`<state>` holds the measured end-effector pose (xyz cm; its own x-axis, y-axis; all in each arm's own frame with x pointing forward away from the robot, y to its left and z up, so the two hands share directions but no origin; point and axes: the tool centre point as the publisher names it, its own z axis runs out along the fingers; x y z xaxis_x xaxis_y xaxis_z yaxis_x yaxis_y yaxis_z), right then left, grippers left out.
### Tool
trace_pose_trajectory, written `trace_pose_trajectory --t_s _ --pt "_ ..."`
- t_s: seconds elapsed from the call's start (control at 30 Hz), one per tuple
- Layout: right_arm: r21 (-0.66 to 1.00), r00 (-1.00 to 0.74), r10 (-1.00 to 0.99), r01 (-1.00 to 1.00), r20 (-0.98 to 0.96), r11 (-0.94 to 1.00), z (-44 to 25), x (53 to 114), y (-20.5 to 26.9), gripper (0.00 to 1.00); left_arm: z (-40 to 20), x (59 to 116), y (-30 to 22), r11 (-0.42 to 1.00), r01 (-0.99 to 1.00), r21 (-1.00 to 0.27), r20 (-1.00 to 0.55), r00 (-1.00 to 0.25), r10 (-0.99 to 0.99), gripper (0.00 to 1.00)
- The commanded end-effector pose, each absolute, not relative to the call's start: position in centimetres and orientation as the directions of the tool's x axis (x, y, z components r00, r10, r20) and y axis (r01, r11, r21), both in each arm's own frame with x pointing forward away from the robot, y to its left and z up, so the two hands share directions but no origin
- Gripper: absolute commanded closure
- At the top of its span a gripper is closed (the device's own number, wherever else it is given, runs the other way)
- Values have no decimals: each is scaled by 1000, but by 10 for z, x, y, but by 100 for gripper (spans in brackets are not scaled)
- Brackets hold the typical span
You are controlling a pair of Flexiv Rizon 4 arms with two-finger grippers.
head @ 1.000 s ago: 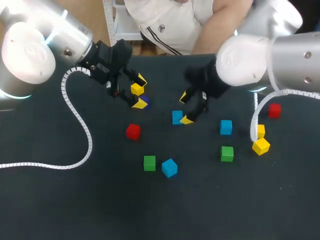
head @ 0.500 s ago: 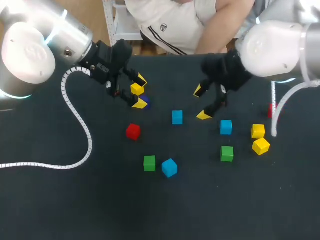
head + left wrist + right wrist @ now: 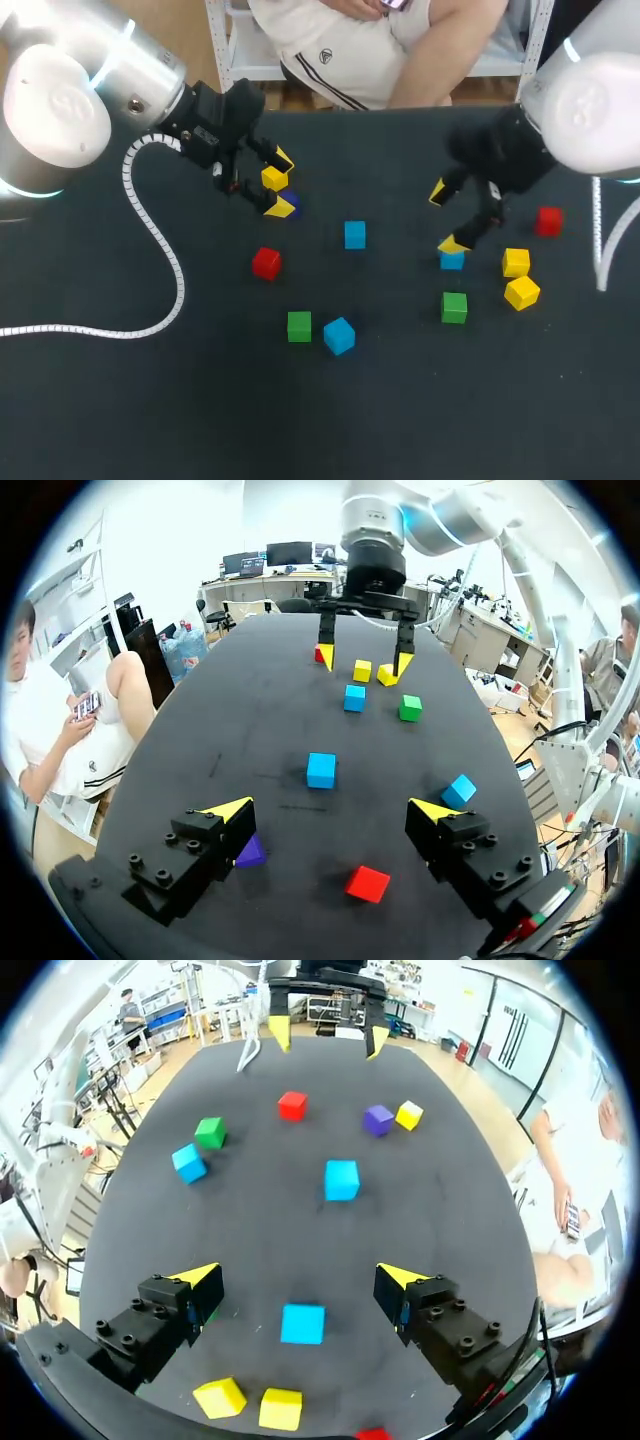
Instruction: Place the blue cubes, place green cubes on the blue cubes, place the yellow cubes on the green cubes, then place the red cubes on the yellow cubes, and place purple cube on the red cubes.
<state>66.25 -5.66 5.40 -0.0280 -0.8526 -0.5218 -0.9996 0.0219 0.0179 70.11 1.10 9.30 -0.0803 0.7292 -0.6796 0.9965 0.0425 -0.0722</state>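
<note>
Three blue cubes lie on the dark table: one in the middle (image 3: 354,235), one at the front (image 3: 339,335) and one to the right (image 3: 452,260). My right gripper (image 3: 447,217) hangs open over that right blue cube (image 3: 302,1323), which shows on the table between its fingers, untouched. My left gripper (image 3: 268,185) is open at the back left, above a yellow cube (image 3: 273,178) and a purple cube (image 3: 291,203). In the left wrist view the purple cube (image 3: 250,852) peeks out beside one finger of the left gripper (image 3: 332,810), and nothing is held.
Green cubes lie at the front (image 3: 298,326) and the right (image 3: 454,307). A red cube (image 3: 266,263) sits left of the middle, another (image 3: 548,221) at the right edge. Two yellow cubes (image 3: 516,262) (image 3: 522,292) lie beside the right blue one. A white cable (image 3: 160,250) curves over the table's left.
My right gripper has swung to the right, from beside the middle blue cube to above the right blue cube, staying open. The left arm and all cubes have kept still.
</note>
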Motion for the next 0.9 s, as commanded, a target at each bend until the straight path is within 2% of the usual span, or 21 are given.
trace_pose_trajectory --t_s 0.03,0.9 --pt "21 -46 -854 -999 -518 41 51 656 -74 0 93 701 11 42 997 -72 -680 -80 729 0" --pt "102 -91 -838 -994 -537 42 12 655 -94 0 93 701 11 42 997 -72 -680 -80 729 0"
